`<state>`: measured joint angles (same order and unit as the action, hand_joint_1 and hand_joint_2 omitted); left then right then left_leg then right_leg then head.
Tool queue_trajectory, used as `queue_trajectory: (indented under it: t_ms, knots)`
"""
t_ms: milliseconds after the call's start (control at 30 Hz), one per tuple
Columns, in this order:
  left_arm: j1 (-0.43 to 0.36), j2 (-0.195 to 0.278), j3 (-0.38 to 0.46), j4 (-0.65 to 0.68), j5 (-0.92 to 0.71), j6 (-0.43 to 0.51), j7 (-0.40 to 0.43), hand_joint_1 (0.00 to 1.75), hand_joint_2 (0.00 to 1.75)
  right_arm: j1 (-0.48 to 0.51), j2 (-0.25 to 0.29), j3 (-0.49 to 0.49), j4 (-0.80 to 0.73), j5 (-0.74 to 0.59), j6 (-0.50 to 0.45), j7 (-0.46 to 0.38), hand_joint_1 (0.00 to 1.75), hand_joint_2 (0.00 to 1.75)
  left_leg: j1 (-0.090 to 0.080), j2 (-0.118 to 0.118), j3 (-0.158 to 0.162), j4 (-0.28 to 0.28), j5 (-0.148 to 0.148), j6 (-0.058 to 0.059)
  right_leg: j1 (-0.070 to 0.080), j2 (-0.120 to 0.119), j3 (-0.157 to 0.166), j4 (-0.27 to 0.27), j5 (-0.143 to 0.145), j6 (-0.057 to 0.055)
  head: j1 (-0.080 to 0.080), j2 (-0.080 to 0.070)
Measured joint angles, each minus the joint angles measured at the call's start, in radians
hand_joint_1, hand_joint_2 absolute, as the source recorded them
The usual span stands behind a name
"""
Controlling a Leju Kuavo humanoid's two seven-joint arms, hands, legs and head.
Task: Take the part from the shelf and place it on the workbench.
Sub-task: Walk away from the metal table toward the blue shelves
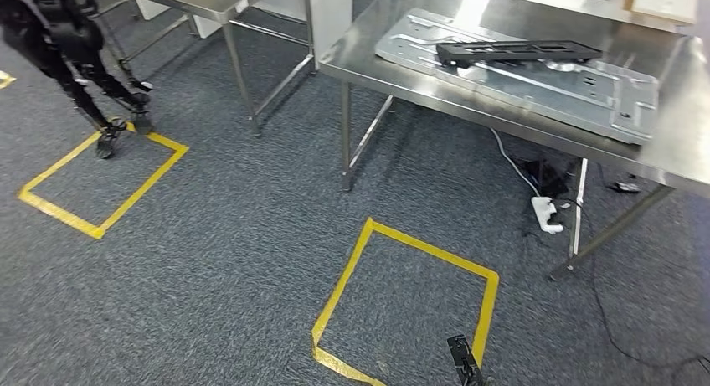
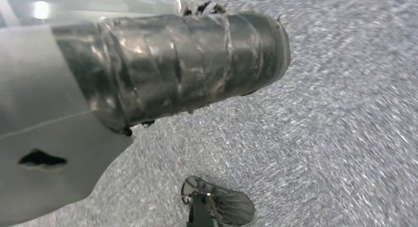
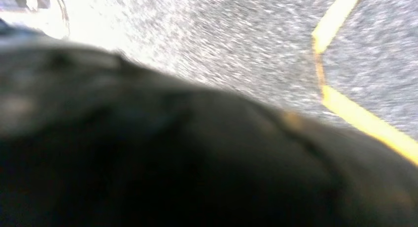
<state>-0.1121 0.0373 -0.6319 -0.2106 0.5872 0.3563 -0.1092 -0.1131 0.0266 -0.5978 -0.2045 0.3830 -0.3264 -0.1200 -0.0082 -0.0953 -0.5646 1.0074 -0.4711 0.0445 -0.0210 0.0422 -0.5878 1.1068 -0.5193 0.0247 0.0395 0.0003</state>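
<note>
I cannot tell what either hand's fingers are doing, so walking to the workbench [image 1: 502, 93] risks kicking its leg [image 1: 345, 139] or snagging the floor cable [image 1: 511, 164].

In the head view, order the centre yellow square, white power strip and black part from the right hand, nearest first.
1. The yellow square, on the floor beside the right hand.
2. The power strip, under the workbench.
3. The black part, on the workbench.

Grey carpet [image 1: 234, 235], steel tables [image 1: 469, 89]
</note>
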Motion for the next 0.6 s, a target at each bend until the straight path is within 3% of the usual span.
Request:
queue_trajectory:
  t_ms: [67, 100, 167, 233, 300, 367, 400, 433, 467, 533, 600]
  knots:
    - [-0.002, -0.006, 0.002, 0.0, 0.016, 0.016, -0.004, 0.0, 0.0, 0.0, -0.004, 0.003, 0.0, 0.007, 0.004, -0.004, 0.0, 0.0, 0.001, -0.024, -0.009, 0.012, -0.005, -0.008, -0.002, 0.036, 0.029, -0.071, 0.017, -0.004, -0.001, 0.0]
    - [-0.002, -0.009, 0.003, 0.0, 0.025, 0.024, -0.006, 0.0, 0.0, 0.0, -0.005, 0.005, 0.0, 0.011, 0.007, -0.004, 0.0, 0.0, 0.001, -0.035, -0.014, 0.013, -0.004, -0.013, -0.001, 0.037, 0.031, -0.074, 0.013, -0.006, -0.001, 0.0]
    - [0.003, -0.014, 0.011, 0.0, 0.044, 0.039, -0.012, 0.0, 0.0, -0.002, -0.005, 0.014, 0.0, 0.017, 0.012, -0.005, 0.0, 0.0, 0.004, -0.045, -0.021, 0.014, -0.003, -0.024, -0.002, 0.013, 0.038, -0.08, 0.017, -0.016, -0.001, 0.0]
    - [0.007, -0.021, 0.019, 0.0, 0.058, 0.052, -0.015, 0.0, 0.0, -0.003, -0.005, 0.022, 0.0, 0.021, 0.017, -0.005, 0.0, 0.0, 0.001, 0.0, -0.039, 0.048, -0.023, -0.035, -0.007, -0.012, 0.048, -0.09, 0.021, -0.029, -0.004, 0.0]
    - [0.005, -0.028, 0.024, 0.0, 0.064, 0.057, -0.017, 0.0, 0.0, -0.001, -0.005, 0.028, 0.0, 0.024, 0.018, -0.006, 0.0, 0.0, 0.004, 0.064, -0.095, 0.157, -0.075, -0.046, -0.007, -0.04, 0.053, -0.094, 0.02, -0.036, -0.007, 0.0]
    - [0.002, -0.034, 0.031, 0.0, 0.066, 0.058, -0.013, 0.0, 0.0, 0.001, -0.005, 0.033, 0.0, 0.026, 0.018, -0.008, 0.0, 0.0, 0.013, 0.085, -0.162, 0.277, -0.117, -0.055, -0.005, -0.07, 0.055, -0.094, 0.016, -0.037, -0.007, 0.0]
    - [0.003, -0.036, 0.034, 0.0, 0.066, 0.058, -0.01, 0.0, 0.0, 0.001, -0.006, 0.036, 0.0, 0.027, 0.017, -0.009, 0.0, 0.0, 0.016, 0.089, -0.176, 0.297, -0.113, -0.058, -0.005, -0.084, 0.056, -0.094, 0.014, -0.037, -0.007, 0.0]
    - [0.004, -0.038, 0.036, 0.0, 0.067, 0.059, -0.008, 0.0, 0.0, 0.001, -0.006, 0.039, 0.0, 0.027, 0.017, -0.01, 0.0, 0.0, 0.018, 0.092, -0.167, 0.276, -0.09, -0.059, -0.006, -0.097, 0.059, -0.094, 0.011, -0.035, -0.007, 0.0]
    - [0.006, -0.038, 0.037, 0.0, 0.066, 0.059, -0.007, 0.0, 0.0, 0.001, -0.006, 0.042, 0.0, 0.026, 0.016, -0.011, 0.0, 0.0, 0.019, 0.099, -0.138, 0.217, -0.053, -0.058, -0.006, -0.109, 0.064, -0.094, 0.007, -0.033, -0.007, 0.0]
    - [0.007, -0.039, 0.039, 0.0, 0.066, 0.06, -0.007, 0.0, 0.0, 0.0, -0.007, 0.048, 0.0, 0.02, 0.014, -0.012, 0.0, 0.0, 0.014, 0.136, -0.064, 0.074, 0.005, -0.052, -0.005, -0.132, 0.076, -0.094, -0.002, -0.025, -0.007, 0.0]
    - [0.003, -0.041, 0.043, 0.0, 0.064, 0.058, -0.01, 0.0, 0.0, -0.002, -0.008, 0.05, 0.0, 0.013, 0.011, -0.006, 0.0, 0.0, 0.005, 0.157, -0.033, 0.013, 0.015, -0.042, 0.0, -0.15, 0.083, -0.096, -0.008, -0.014, -0.006, 0.0]
